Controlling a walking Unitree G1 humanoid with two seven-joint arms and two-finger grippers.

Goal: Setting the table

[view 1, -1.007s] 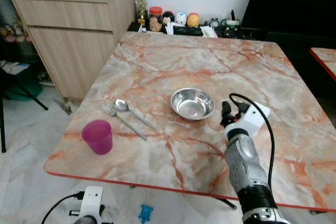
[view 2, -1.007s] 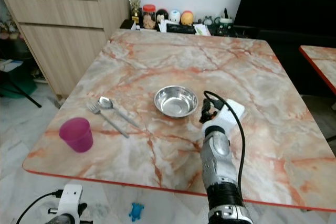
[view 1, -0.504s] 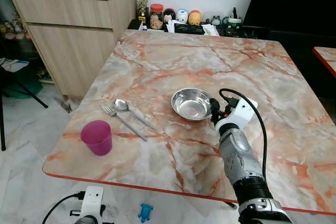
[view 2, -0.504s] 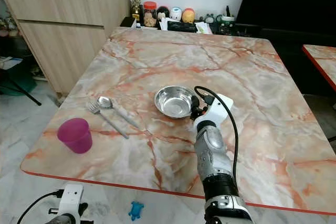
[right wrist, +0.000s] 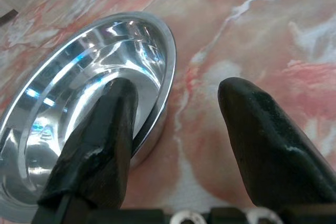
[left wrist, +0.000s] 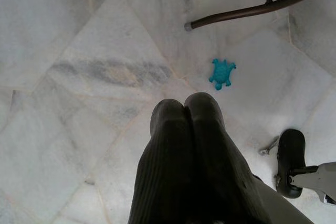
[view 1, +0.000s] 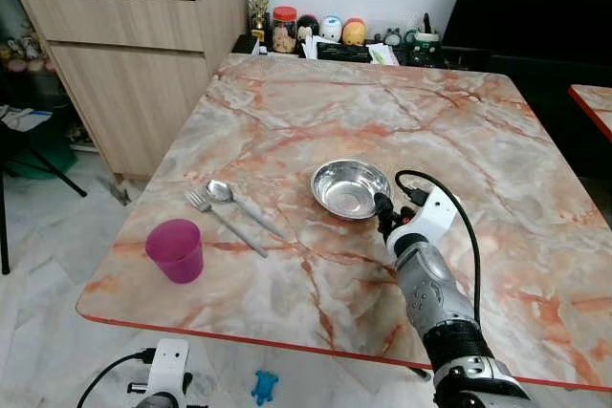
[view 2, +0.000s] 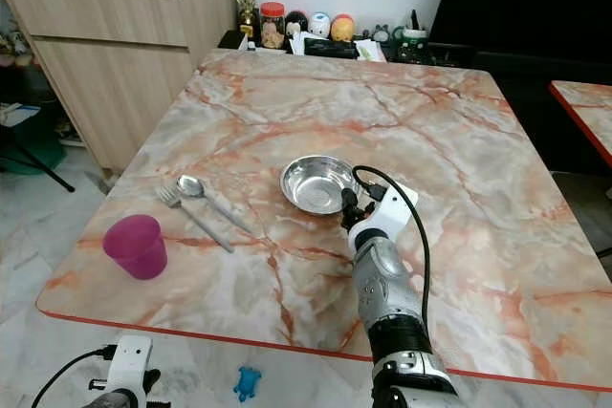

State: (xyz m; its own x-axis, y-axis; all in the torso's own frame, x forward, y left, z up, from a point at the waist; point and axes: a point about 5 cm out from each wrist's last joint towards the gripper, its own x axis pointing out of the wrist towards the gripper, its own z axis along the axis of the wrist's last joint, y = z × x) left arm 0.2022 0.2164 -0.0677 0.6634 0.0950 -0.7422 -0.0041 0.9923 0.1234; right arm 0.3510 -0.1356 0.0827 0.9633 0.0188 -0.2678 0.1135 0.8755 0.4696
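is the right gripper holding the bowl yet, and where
Not yet. The right gripper is open, its fingers straddling the rim of the steel bowl, one inside and one outside, not closed on it.

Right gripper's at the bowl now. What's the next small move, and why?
Probably close the right gripper on the steel bowl. Its fingers are open and straddle the near rim: one finger sits over the inside of the bowl, the other outside over the marble table. If the rim isn't yet fully between them, ease forward slightly first.
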